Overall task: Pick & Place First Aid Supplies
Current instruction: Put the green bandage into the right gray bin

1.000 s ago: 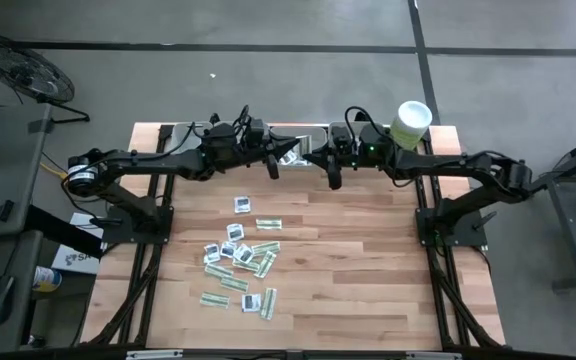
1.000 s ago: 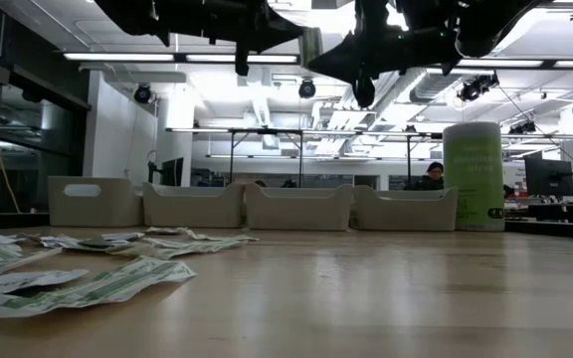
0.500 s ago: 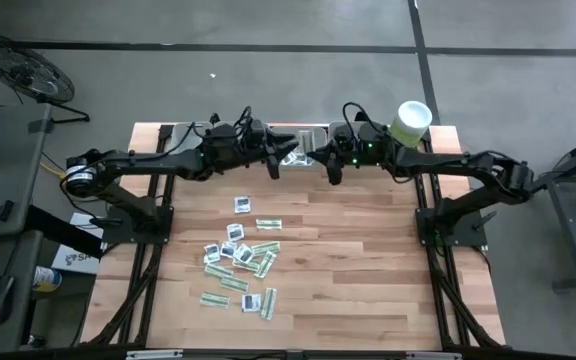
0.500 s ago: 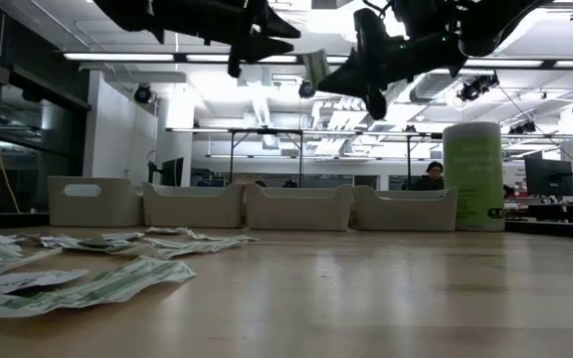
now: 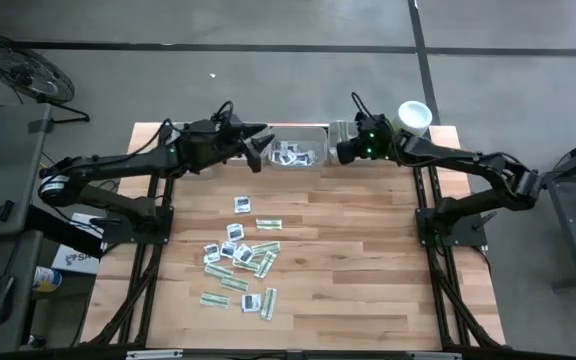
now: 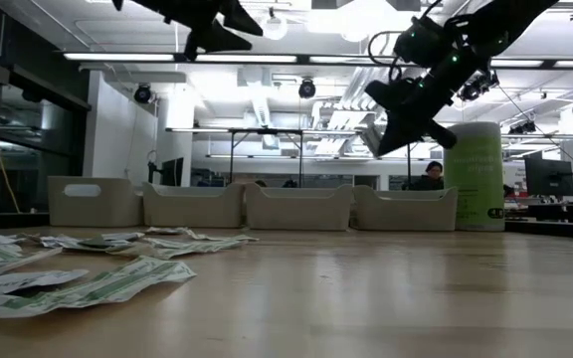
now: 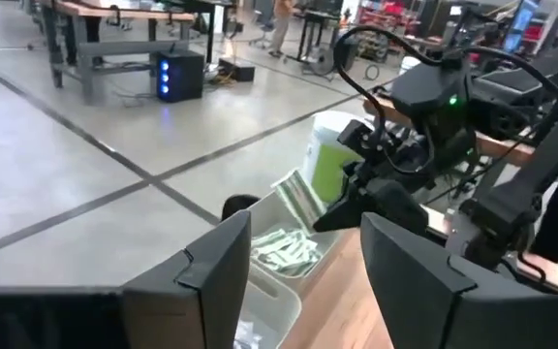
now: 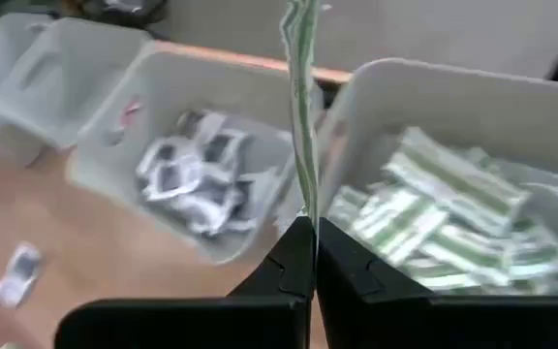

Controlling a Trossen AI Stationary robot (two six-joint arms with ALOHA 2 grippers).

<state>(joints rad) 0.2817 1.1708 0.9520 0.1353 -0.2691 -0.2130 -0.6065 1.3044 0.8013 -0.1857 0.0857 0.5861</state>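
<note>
Several first aid supplies [image 5: 240, 255], narrow green-white strips and squarish white sachets, lie flat on the wooden table [image 5: 368, 260]. More fill grey trays along the far edge: white sachets in one tray [image 8: 197, 179], green strips in its neighbour [image 8: 444, 218]. My right gripper [image 8: 305, 228] hovers above the wall between these two trays, shut on a green-white strip [image 8: 301, 87]. My left gripper [image 7: 303, 271] stands open and holds nothing, high over the far edge [image 5: 258, 152], left of the white-sachet tray [image 5: 293, 152]. My right gripper pinches one end of the green-white strip [image 8: 307, 194] between its two fingertips. The strip shows edge-on and juts straight out past the fingers, clear of the trays. The fingers slant downward toward the left.
A tall pale green tub with a white lid [image 5: 413, 115] stands at the far right corner, close behind my right arm. A row of grey trays [image 6: 296, 207] lines the far edge. The right half of the tabletop [image 5: 368, 260] is bare wood.
My left gripper has opened, then drawn back toward the table's left. My right gripper, shut on the strip throughout, has swung toward the far right, tipped downward and sunk over the trays.
</note>
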